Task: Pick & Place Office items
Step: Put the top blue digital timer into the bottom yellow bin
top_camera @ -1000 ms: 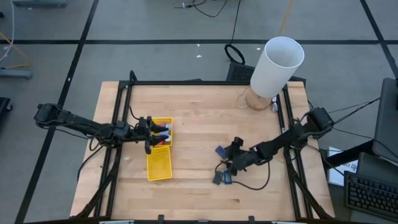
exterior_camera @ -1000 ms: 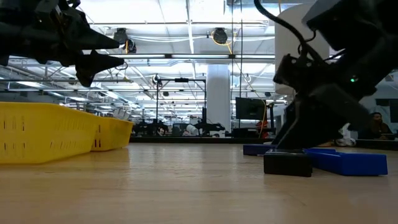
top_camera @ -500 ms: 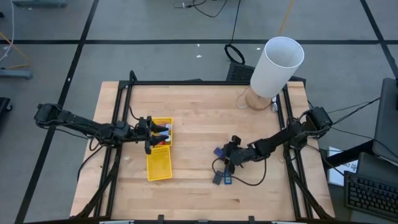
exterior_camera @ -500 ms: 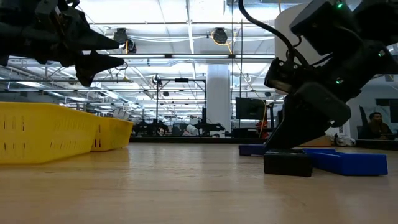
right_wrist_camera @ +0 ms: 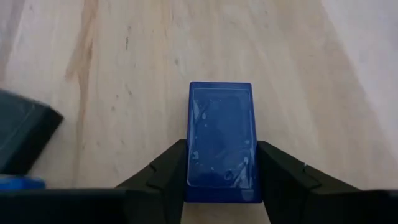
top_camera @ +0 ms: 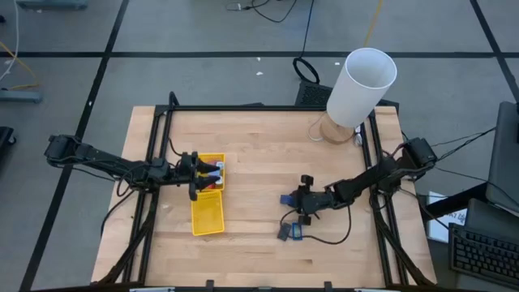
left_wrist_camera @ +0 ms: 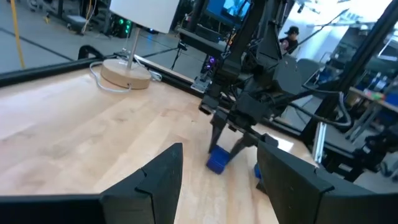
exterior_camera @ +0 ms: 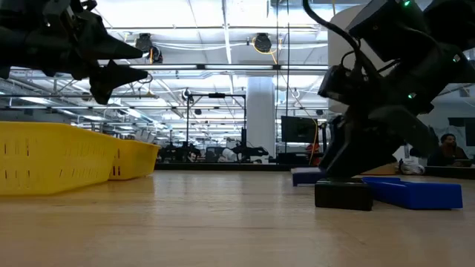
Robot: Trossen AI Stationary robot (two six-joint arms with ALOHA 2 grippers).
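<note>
In the high view the right gripper (top_camera: 296,200) sits just right of the frame's centre, low over the wooden table (top_camera: 268,146), reaching in from the arm that enters at the right edge. Its own wrist camera shows a blue flat rectangle (right_wrist_camera: 221,140) lying between the two dark fingers (right_wrist_camera: 168,171), which stand on either side of its long edges and close against them; they are clamped on the piece, which is tilted up off the wood. In the high view that blue rectangle (top_camera: 286,197) shows at the gripper's tip, and just below it in the frame lie a dark grey rectangle (top_camera: 283,232) and another small blue piece (top_camera: 297,234). The low view shows the dark grey block (exterior_camera: 343,195) at lower right with a long blue piece (exterior_camera: 415,193) behind it. The left gripper (top_camera: 212,173) hovers over the upper end of the yellow tray (top_camera: 208,212) at centre left, where small red and dark pieces (top_camera: 212,183) lie in the upper compartment; its wrist view shows the fingers (left_wrist_camera: 158,180) spread apart with nothing between them. The white cylinder (top_camera: 361,85) stands at the table's upper right.
</note>
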